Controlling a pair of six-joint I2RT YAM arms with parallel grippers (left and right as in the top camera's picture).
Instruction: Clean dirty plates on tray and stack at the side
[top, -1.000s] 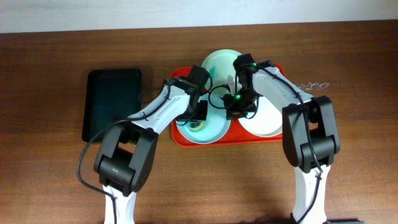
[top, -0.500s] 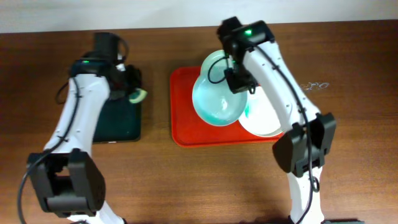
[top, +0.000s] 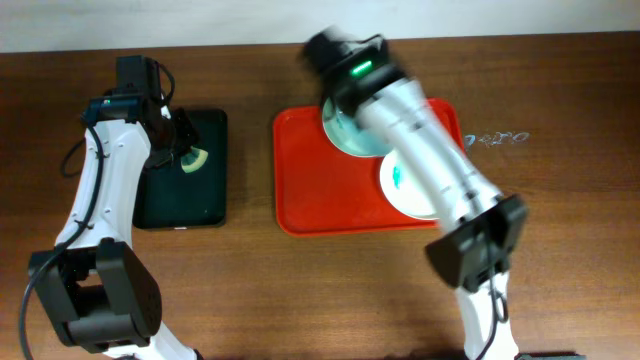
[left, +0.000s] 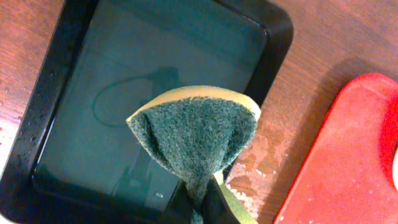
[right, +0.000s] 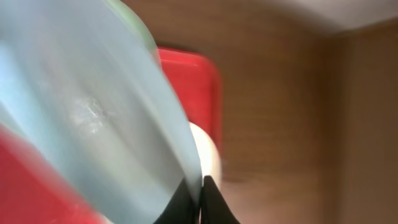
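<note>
Overhead, we see the left gripper (top: 185, 152) above the black tray (top: 165, 205) at the left of the table (top: 300, 300), pinching a sponge (top: 196, 160). The red tray (top: 320, 190) lies just right of centre. A white plate (top: 402, 192) with a teal smear (top: 397, 177) rests in its near right part. A pale-mint plate (top: 345, 135) shows at its far side, partly under the blurred right arm (top: 430, 160). The right gripper holds a plate lifted off the tray.

Left wrist: the fingers are pressed together on the folded sponge (left: 196, 140), green scouring face towards us. It hangs over the black tray's (left: 273, 37) wet floor, with a corner of the red tray (left: 348, 162) at the right.

Right wrist: the right gripper (right: 200, 196) is clamped on the rim of a tilted pale-mint plate (right: 93, 124) that fills the left of this blurred view, with the red tray (right: 193, 74) behind it.
</note>
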